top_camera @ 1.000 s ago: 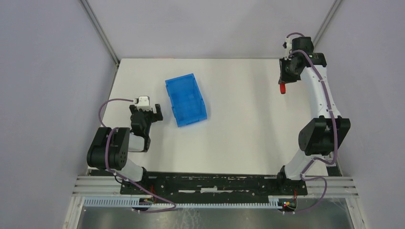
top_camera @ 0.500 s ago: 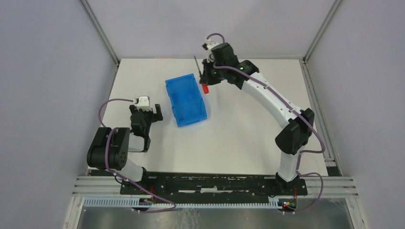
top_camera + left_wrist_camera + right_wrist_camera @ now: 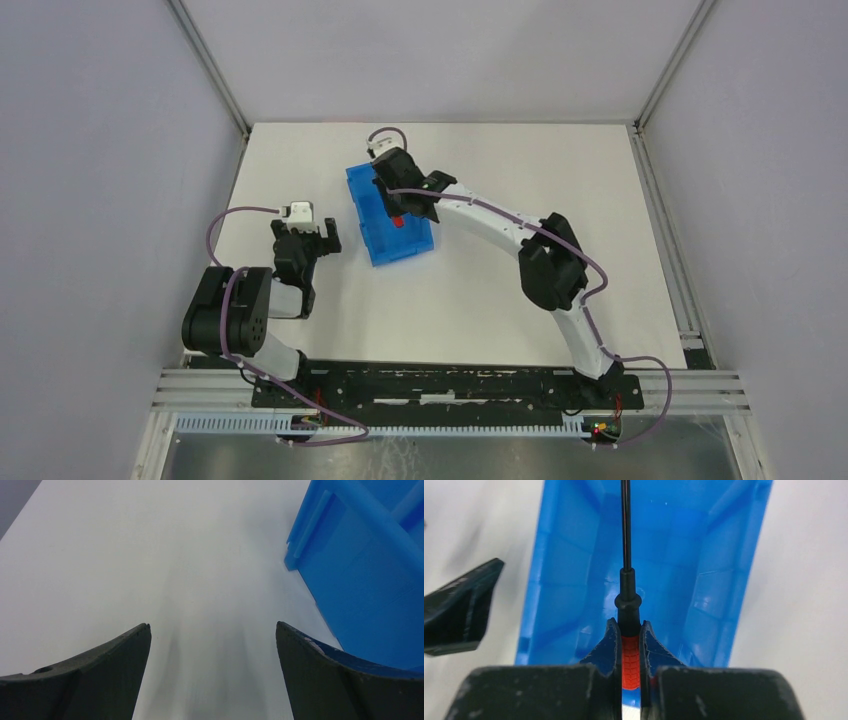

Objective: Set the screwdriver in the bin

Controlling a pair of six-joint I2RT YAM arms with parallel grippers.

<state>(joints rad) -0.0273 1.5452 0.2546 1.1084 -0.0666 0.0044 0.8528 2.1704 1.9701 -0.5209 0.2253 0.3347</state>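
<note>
In the top view, your left gripper (image 3: 305, 236) is at center left over the table (image 3: 520, 300). It is just left of the bin (image 3: 408, 243) and apart from it. Its wrist view shows the left gripper (image 3: 212, 625) spread wide and holding nothing. One dark finger sits in each lower corner with bare table between them, and the bin (image 3: 370, 580) wall fills the right side of the frame.

Moving right in the top view, the bin lies at an angle, left of center on the table. Your right gripper (image 3: 392, 205) is directly above its interior. The red end of the screwdriver (image 3: 398, 221) shows below the gripper, over the blue floor.

In the right wrist view, the right gripper (image 3: 629, 625) is clenched on the screwdriver (image 3: 628, 597). The red handle is pinched between the fingers at bottom center. The black shaft runs straight up to the top edge of the frame, along the middle of the bin (image 3: 569, 580). You cannot tell here whether the tip touches the bin.

The right arm stretches from its base at lower right across the table to the bin.
</note>
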